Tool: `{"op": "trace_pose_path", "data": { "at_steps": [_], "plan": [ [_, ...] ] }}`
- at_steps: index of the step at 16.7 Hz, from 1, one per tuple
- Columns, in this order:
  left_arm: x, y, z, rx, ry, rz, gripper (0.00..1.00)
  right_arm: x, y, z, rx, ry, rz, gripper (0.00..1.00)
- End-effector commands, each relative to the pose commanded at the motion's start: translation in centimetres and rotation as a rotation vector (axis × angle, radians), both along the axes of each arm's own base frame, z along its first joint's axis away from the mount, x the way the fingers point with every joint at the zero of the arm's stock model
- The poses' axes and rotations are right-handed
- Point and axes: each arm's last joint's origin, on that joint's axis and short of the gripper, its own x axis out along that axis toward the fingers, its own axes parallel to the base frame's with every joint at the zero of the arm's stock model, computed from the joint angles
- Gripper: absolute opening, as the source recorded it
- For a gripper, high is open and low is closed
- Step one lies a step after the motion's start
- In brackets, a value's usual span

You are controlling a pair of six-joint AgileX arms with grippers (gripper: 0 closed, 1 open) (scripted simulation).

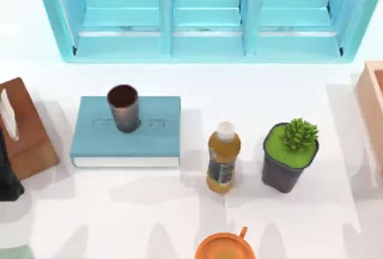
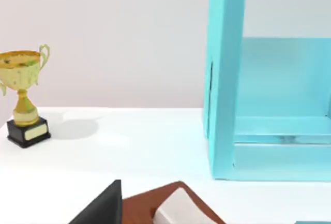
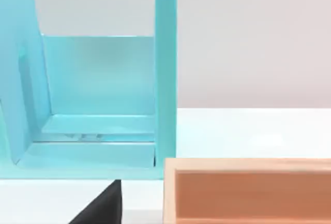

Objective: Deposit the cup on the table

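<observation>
Cup (image 1: pixel 124 108) stands upright on middle of book's (image 1: pixel 127 131) cover.

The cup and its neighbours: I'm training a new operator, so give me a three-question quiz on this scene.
1. True or false: the cup stands directly on the bare table.
2. Which stands between the book and the plant pot in the top view? A) trophy B) juice bottle C) tissue box
3. Fill in: the golden trophy appears in the ____ wrist view.

Key:
1. False; it stands upright on the book.
2. B, the juice bottle.
3. Left.
</observation>
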Motion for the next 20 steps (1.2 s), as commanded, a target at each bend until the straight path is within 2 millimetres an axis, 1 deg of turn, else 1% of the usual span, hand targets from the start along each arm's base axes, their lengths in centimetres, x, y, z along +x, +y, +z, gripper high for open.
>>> {"op": "trace_pose_path", "data": {
  "at_steps": [2,4,6,8,11,13,15,17,18,20],
  "plan": [
    [0.0,0.0,0.0,0.0,0.0,0.0,1.0,0.0,0.0,0.0,0.0,0.0,0.0,1.0],
    [0.0,0.0,0.0,0.0,0.0,0.0,1.0,0.0,0.1,0.6,0.008,0.009,0.004,1.0],
    [0.0,0.0,0.0,0.0,0.0,0.0,1.0,0.0,0.4,2.2,0.03,0.03,0.014,1.0],
    [0.0,0.0,0.0,0.0,0.0,0.0,1.0,0.1,0.8,4.7,0.062,0.055,0.027,1.0],
    [0.0,0.0,0.0,0.0,0.0,0.0,1.0,0.7,1.7,10.5,0.121,0.094,0.05,1.0],
    [0.0,0.0,0.0,0.0,0.0,0.0,1.0,1.6,2.7,15.4,0.167,0.116,0.068,1.0],
    [0.0,0.0,0.0,0.0,0.0,0.0,1.0,2.8,4.0,20.6,0.215,0.135,0.089,1.0],
    [0.0,0.0,0.0,0.0,0.0,0.0,1.0,4.6,5.9,25.0,0.256,0.177,0.111,1.0],
    [0.0,0.0,0.0,0.0,0.0,0.0,1.0,5.8,7.1,26.6,0.271,0.211,0.121,1.0],
    [0.0,0.0,0.0,0.0,0.0,0.0,1.0,8.5,10.2,28.7,0.284,0.303,0.137,1.0]
  ]
}}
